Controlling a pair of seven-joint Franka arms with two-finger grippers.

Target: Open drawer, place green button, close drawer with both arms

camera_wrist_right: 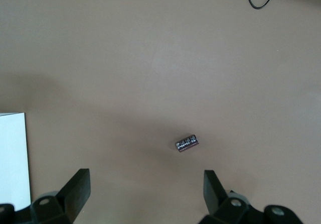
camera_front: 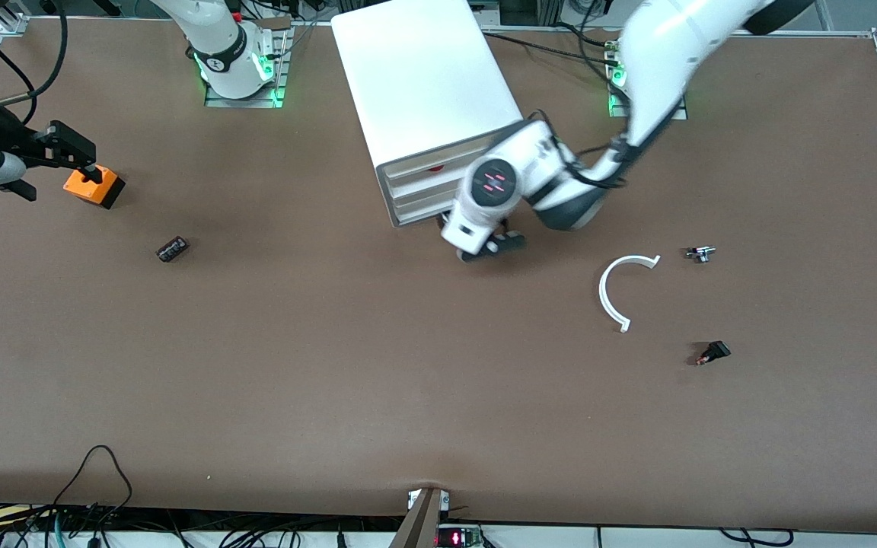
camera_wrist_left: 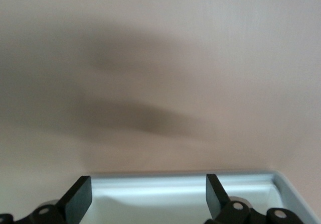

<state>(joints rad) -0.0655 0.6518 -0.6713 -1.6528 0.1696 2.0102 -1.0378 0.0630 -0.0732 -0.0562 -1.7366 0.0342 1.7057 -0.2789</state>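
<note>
The white cabinet [camera_front: 423, 76] stands between the arms' bases, its three drawer fronts facing the front camera. All look shut, the middle drawer [camera_front: 423, 190] among them. My left gripper [camera_front: 493, 249] is low in front of the cabinet at the corner toward the left arm's end, open. In the left wrist view a white drawer rim [camera_wrist_left: 185, 176] lies between the open left gripper's [camera_wrist_left: 148, 196] fingers; which drawer it is I cannot tell. The button [camera_front: 712, 352], black with an orange end, lies toward the left arm's end. My right gripper [camera_front: 49, 169] [camera_wrist_right: 145, 194] hangs high and open, holding nothing.
An orange cube [camera_front: 92, 185] and a small black component [camera_front: 172, 249] [camera_wrist_right: 186, 144] lie at the right arm's end. A white curved strip [camera_front: 612, 293] and a small grey part [camera_front: 701, 253] lie near the button. Something red [camera_front: 436, 169] shows through the top drawer's front.
</note>
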